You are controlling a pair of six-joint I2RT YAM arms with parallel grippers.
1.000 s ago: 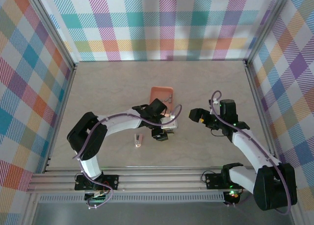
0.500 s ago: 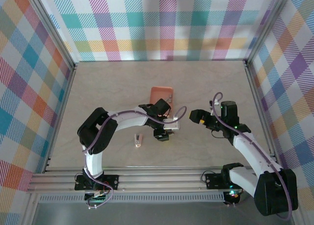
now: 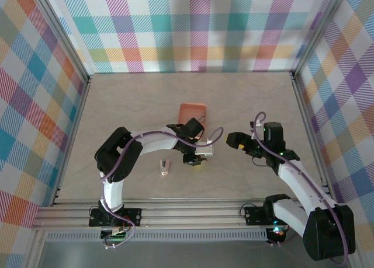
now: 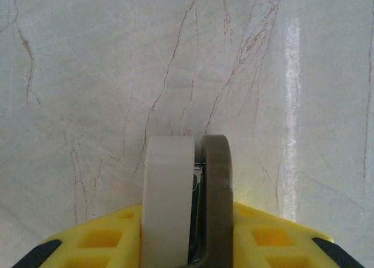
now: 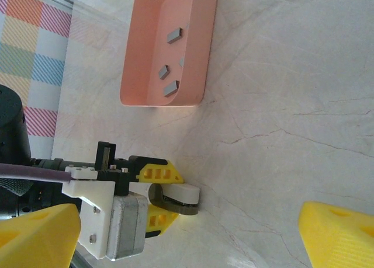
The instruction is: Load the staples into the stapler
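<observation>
Stapler (image 3: 165, 167) lies with its long axis near-to-far; left claw (image 4: 197, 154) closes low over the table, right claw (image 5: 187, 236) gapes.

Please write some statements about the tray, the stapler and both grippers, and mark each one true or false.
1. The staples lie in the salmon tray. True.
2. The stapler sits inside the tray. False: it lies on the table, apart from the tray.
3. The right gripper has its jaws wide open. True.
4. The left gripper is over the tray. False: it is at bare table, apart from the tray.
</observation>
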